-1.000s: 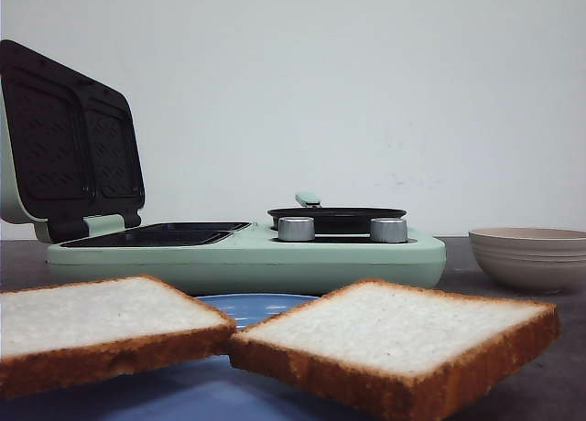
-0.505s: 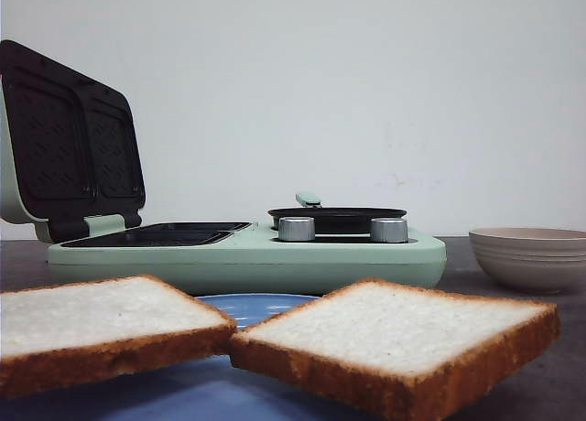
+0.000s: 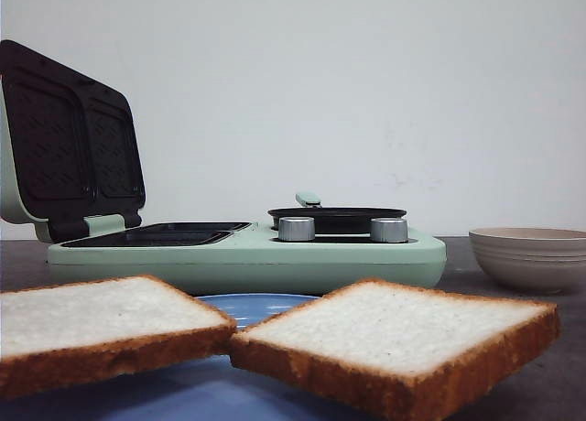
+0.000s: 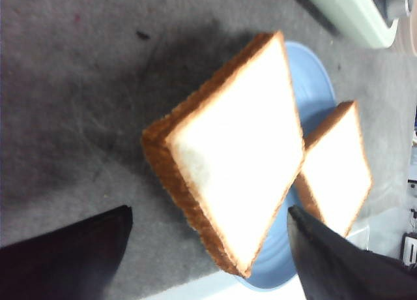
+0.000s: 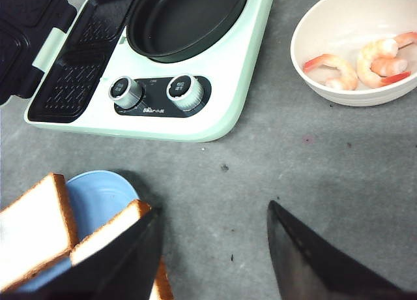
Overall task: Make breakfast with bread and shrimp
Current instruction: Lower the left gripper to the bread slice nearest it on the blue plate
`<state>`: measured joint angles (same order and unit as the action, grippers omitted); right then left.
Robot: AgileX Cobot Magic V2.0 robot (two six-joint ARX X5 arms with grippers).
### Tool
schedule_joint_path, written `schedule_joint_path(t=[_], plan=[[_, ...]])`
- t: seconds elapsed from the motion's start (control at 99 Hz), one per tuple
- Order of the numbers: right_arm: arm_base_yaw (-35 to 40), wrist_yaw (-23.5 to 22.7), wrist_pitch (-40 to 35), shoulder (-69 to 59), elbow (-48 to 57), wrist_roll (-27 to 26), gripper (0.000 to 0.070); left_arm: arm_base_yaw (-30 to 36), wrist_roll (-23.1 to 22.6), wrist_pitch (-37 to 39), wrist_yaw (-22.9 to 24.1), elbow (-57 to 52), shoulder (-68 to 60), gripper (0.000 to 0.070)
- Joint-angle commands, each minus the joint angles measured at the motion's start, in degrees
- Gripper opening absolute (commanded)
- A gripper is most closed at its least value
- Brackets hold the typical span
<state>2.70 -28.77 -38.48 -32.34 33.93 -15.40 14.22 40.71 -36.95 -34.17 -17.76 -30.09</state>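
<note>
Both our jaws are spread wide with nothing in them: left gripper (image 4: 208, 261) hangs over the bread (image 4: 238, 150), right gripper (image 5: 215, 261) over bare worktop (image 5: 313, 176) near the plate. So we'd say nothing's really started. Both slices sit overlapping on the blue plate (image 3: 252, 304), nearest us. The shrimp (image 5: 365, 62), three or so, are in the beige bowl (image 5: 339, 94) far right. Sandwich maker (image 3: 247, 256) is open, with empty grill plates and an empty black pan (image 5: 186, 16).
</note>
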Motion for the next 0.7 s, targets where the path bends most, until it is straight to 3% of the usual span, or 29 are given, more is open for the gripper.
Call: schedule_joint_path(t=[0.0, 0.232, 0.687], plan=[[0.2, -0.3, 0.6, -0.1, 0.9, 0.4, 0.0303, 1.3, 3.1, 2.2, 0.6, 0.7, -0.8, 0.0442], [0.2, -1.1, 0.6, -0.1, 0.9, 0.4, 0.0303, 6.1, 5.6, 7.9, 5.7, 1.6, -3.1, 0.0439], [1.3, -1.2, 0.7, -0.1, 0.9, 0.4, 0.0303, 10.7, 6.4, 16.2, 9.2, 1.6, -11.9, 0.0436]])
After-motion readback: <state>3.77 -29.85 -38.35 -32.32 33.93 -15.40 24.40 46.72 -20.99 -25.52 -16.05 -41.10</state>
